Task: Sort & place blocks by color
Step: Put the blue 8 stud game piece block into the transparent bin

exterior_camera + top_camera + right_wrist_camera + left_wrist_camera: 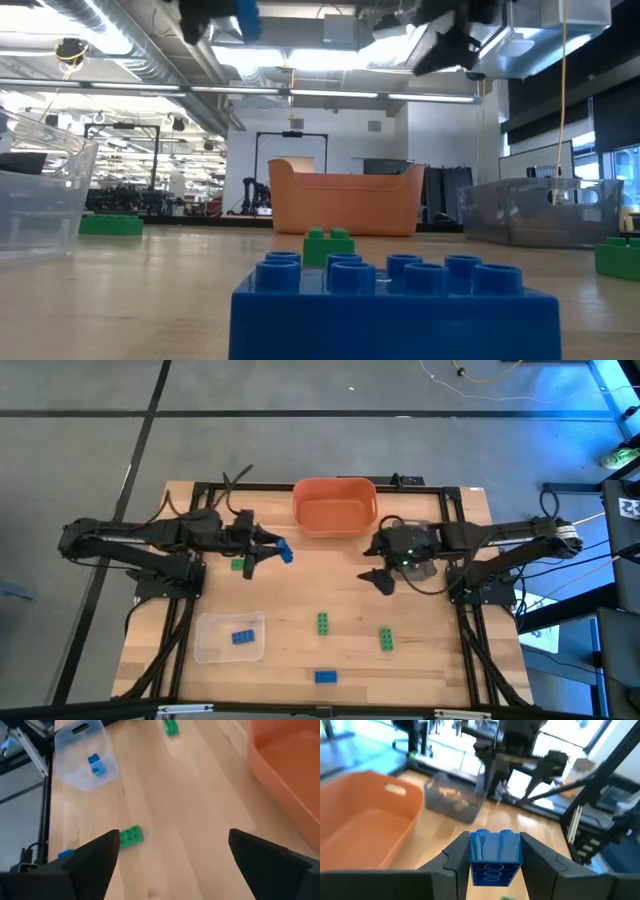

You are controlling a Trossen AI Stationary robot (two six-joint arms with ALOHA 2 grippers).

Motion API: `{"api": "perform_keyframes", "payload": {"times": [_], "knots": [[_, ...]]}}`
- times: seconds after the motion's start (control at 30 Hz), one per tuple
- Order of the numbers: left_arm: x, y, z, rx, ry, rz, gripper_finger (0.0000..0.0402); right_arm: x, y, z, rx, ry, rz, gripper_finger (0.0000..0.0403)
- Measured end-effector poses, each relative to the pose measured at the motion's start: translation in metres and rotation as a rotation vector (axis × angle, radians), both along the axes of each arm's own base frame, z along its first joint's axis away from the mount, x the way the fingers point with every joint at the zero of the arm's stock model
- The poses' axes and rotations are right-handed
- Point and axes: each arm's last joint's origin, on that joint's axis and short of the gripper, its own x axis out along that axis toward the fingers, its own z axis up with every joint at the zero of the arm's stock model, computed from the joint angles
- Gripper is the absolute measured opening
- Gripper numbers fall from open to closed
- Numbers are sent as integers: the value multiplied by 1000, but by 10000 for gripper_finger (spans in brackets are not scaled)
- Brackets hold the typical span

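Progress check on the sorting, biggest stuff first: the wooden table [420, 660] has an orange bowl [335, 505] at the far edge that looks empty from above, a grey tray [425, 555] under the right arm (the left wrist view shows something tan in it, I think bricks, but it's too soft to count them), and a clear tray [228, 636] near the front left with one blue brick [242, 637] already in it. So blue seems to go in the clear tray, and that pile is only just started. The left gripper [495, 862] is pinching a second blue block [495, 856] between its fingers, held up in the air between the orange bowl and the clear tray, so I'd say that one's mid-delivery. The right gripper [170, 857] is spread wide and carrying nothing, hanging above the table just beside the grey tray. Still loose on the wood: a green brick [324, 623] mid-table, another green brick [385, 639] off to its right, a small green one [237, 564] under the left arm, and a blue brick at the front edge [325, 677]. By my reckoning it's less than halfway, with all the greens unsorted.
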Motion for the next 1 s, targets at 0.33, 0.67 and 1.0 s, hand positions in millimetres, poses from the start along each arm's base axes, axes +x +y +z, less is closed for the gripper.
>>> {"api": "perform_keyframes", "payload": {"times": [0.33, 0.67, 1.0], "knots": [[-18, -14, 0, -9, -77, 88, 128, -46, -1, -19, 139, -241, -111, 370], [-19, -17, 0, -10, -83, 80, 128, -56, -1, -19, 149, -366, -134, 370], [-20, -17, 0, -12, -88, 80, 128, -56, -1, -19, 152, -364, -129, 371]]}}
